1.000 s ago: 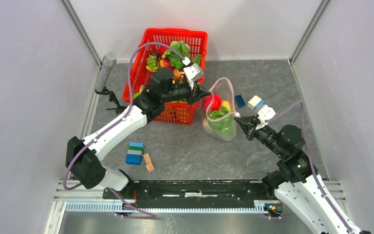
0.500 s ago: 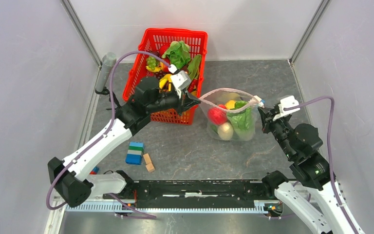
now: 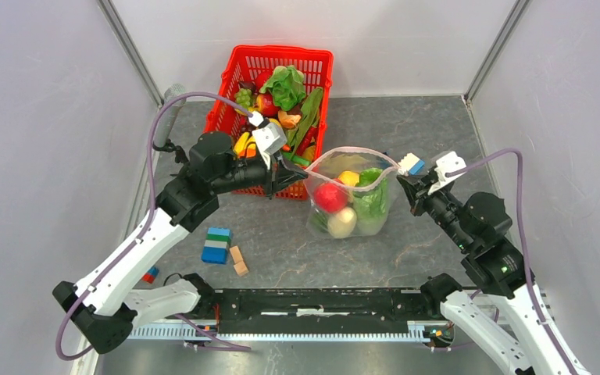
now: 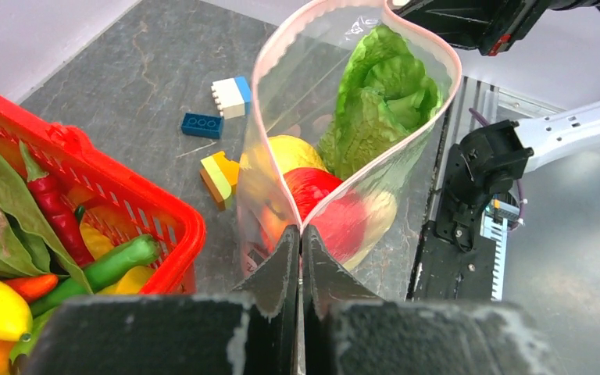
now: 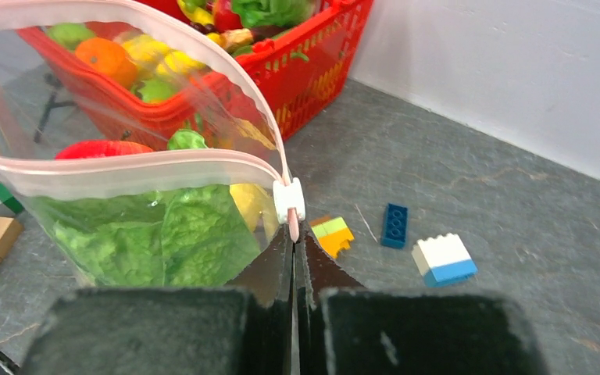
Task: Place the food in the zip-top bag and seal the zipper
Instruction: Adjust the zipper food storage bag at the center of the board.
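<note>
The clear zip-top bag (image 3: 349,205) hangs between my two grippers with its mouth stretched open. Its pink zipper (image 3: 357,150) forms an open loop. Inside are a red apple (image 3: 330,197), leafy greens (image 3: 373,201), a yellow fruit (image 3: 348,178) and a pale round piece (image 3: 342,223). My left gripper (image 3: 303,173) is shut on the bag's left mouth end (image 4: 301,230). My right gripper (image 3: 401,181) is shut on the pink end (image 5: 293,233) just below the white slider (image 5: 288,199). More food fills the red basket (image 3: 234,78).
The basket (image 4: 125,195) stands just left of the bag. Loose blocks lie about: a white-blue one (image 5: 444,259), a dark blue one (image 5: 394,225), an orange-green one (image 5: 332,233), a blue-green stack (image 3: 217,245) and wooden pieces (image 3: 238,260). A grey cylinder (image 3: 170,98) stands at the left wall.
The right gripper swung out to the right and pulled the bag's mouth wide. Both grippers then carried the bag leftward and a little toward the front. Both grips held.
</note>
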You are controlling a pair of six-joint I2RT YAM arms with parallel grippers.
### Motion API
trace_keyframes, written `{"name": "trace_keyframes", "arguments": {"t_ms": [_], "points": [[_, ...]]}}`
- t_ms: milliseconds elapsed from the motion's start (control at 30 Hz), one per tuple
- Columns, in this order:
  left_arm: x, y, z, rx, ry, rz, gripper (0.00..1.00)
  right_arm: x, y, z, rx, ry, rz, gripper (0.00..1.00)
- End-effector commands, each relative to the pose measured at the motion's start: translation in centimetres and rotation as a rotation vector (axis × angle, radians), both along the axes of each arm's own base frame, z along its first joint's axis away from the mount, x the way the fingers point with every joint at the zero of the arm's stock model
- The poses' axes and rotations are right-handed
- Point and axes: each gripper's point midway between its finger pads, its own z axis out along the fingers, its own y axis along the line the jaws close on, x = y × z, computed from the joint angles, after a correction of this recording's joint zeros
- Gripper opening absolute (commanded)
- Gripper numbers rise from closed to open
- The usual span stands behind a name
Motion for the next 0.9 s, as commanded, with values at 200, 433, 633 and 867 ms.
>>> {"name": "trace_keyframes", "arguments": {"t_ms": [200, 433, 633, 867], "points": [[1.7, -0.2, -4.3, 0.059, 0.069, 0.05, 0.19, 0.0, 2.9, -0.7, 0.074, -0.036, 0.135, 0.0], [3.0, 0.3, -2.0, 0.044, -0.018, 0.111, 0.65, 0.3, 3.4, -1.1, 0.07, -0.024, 0.151, 0.0], [4.7, 2.5, 0.8, 0.054, -0.106, 0.255, 1.0, 0.1, 3.7, -1.0, 0.073, -0.024, 0.173, 0.0], [5.8, 4.3, 1.9, 0.092, -0.144, 0.365, 1.0, -0.3, 3.7, -1.0, 0.068, -0.023, 0.185, 0.0]]}}
